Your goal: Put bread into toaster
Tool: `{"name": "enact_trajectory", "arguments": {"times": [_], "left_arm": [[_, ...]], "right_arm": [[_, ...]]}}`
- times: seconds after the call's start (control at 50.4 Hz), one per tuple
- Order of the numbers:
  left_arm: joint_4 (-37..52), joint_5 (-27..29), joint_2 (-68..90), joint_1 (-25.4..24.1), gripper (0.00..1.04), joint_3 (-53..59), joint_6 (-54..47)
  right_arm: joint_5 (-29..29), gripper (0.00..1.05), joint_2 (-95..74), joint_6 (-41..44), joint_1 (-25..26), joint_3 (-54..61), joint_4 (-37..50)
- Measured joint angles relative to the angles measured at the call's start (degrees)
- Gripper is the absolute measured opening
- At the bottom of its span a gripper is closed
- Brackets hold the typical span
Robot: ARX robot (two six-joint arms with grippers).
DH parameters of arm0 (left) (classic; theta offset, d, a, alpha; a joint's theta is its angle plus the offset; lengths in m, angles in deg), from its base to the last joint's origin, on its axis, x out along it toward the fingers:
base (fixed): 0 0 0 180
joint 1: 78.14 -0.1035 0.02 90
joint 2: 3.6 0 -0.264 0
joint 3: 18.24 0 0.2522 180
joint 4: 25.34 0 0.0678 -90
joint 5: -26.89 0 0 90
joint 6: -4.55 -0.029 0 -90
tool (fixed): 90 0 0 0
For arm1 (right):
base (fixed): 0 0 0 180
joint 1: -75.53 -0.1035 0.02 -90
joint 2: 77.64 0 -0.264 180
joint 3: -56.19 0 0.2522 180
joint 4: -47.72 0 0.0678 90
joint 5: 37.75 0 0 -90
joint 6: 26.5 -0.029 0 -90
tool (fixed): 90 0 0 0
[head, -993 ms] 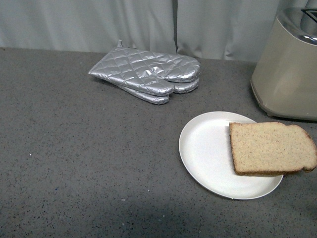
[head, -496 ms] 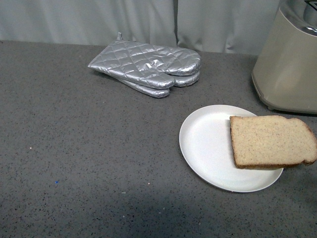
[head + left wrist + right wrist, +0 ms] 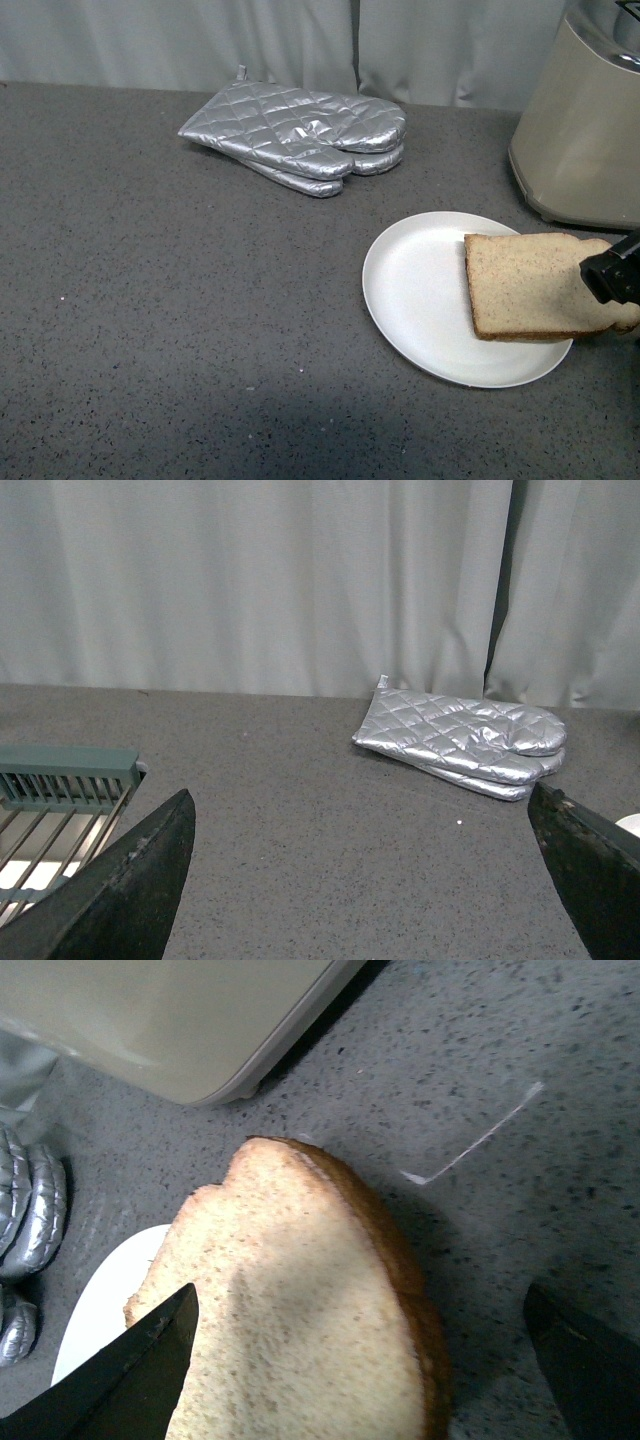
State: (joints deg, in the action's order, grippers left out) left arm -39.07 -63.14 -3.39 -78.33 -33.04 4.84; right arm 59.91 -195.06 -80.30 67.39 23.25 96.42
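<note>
The dark grey speckled surface [image 3: 180,330] carries everything. At its far right stands the large rounded beige metallic toaster [image 3: 585,130] with a shiny chrome top. At the back, near the curtain, lie the silver quilted oven mitts [image 3: 300,135], one stacked on the other. The round white plate [image 3: 415,290] is in front of the toaster, and the flat light-brown slice of bread [image 3: 525,285] lies on its right part, overhanging the rim. The right claw [image 3: 358,1305] is wide open over the bread's right end, gripping nothing. The left claw [image 3: 360,800] is also spread wide and empty.
</note>
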Motion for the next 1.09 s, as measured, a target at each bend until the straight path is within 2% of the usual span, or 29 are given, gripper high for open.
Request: {"name": "enact_trajectory", "arguments": {"times": [0.199, 0.417, 0.596, 0.675, 0.755, 0.933, 0.993, 1.092], "left_arm": [[0.0, 0.0, 0.0, 0.0, 0.98, 0.0, 0.0], [0.0, 0.0, 0.0, 0.0, 0.98, 0.0, 0.0], [0.0, 0.0, 0.0, 0.0, 0.98, 0.0, 0.0], [0.0, 0.0, 0.0, 0.0, 0.98, 0.0, 0.0], [0.0, 0.0, 0.0, 0.0, 0.98, 0.0, 0.0], [0.0, 0.0, 0.0, 0.0, 0.98, 0.0, 0.0], [0.0, 0.0, 0.0, 0.0, 0.98, 0.0, 0.0], [0.0, 0.0, 0.0, 0.0, 0.98, 0.0, 0.0]], "right_arm": [[0.2, 0.94, -0.1, -0.8, -1.1, -2.8, -2.7], [-0.2, 0.58, 0.1, -0.9, -0.8, -4.7, -4.9], [-1.1, 0.19, 6.0, -1.5, -0.3, -5.9, -8.7], [-1.3, 0.06, 8.9, -1.6, -0.4, -6.3, -10.4], [-1.2, 0.02, 11.4, -1.5, -0.9, -6.6, -12.2], [0.6, 0.02, 23.4, -1.2, -4.5, -9.4, -21.0], [2.9, 0.02, 28.2, -0.6, -6.0, -11.2, -24.3], [10.1, 0.02, 37.3, 0.8, -7.8, -16.8, -31.5]]}}
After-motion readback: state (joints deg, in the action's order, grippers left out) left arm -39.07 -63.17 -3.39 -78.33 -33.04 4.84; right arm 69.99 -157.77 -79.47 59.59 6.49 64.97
